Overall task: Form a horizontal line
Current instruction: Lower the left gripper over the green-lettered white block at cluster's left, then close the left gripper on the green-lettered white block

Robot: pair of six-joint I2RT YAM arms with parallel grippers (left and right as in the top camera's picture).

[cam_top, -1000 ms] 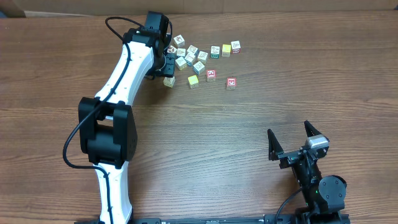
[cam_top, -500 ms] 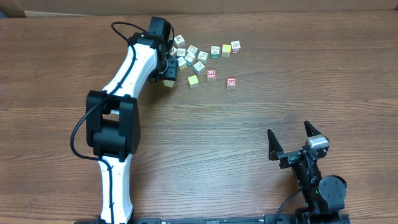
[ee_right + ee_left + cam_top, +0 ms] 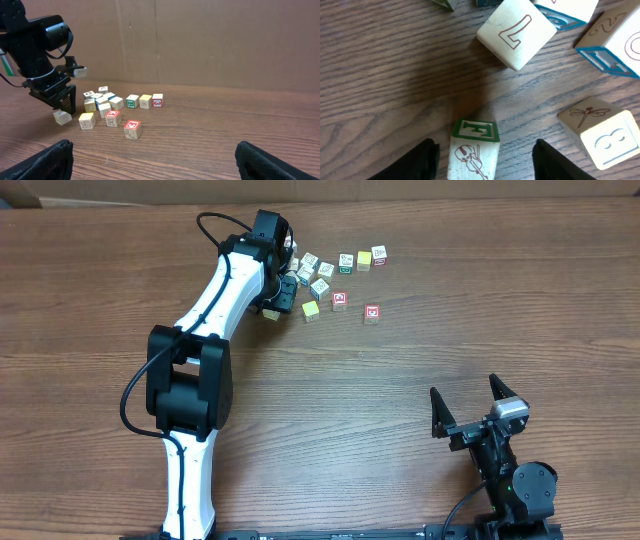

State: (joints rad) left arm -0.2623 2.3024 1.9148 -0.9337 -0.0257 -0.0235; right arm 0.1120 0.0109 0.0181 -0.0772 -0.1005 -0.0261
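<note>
Left gripper (image 3: 486,162) spread, astride green-trimmed pale wooden cube (image 3: 474,150) at left end of row of four small wooden picture cubes (image 3: 339,301) near brown wooden table (image 3: 400,430) far edge; suggest lifting straight up, jaws clear both sides, so cube is not nudged off line

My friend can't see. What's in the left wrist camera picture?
A wooden block with a green edge and a violin drawing sits between the black fingers of the open left pincer, touching neither. Beyond it on the wood table lie a block marked 7, a dragonfly block and blue-edged blocks.
</note>
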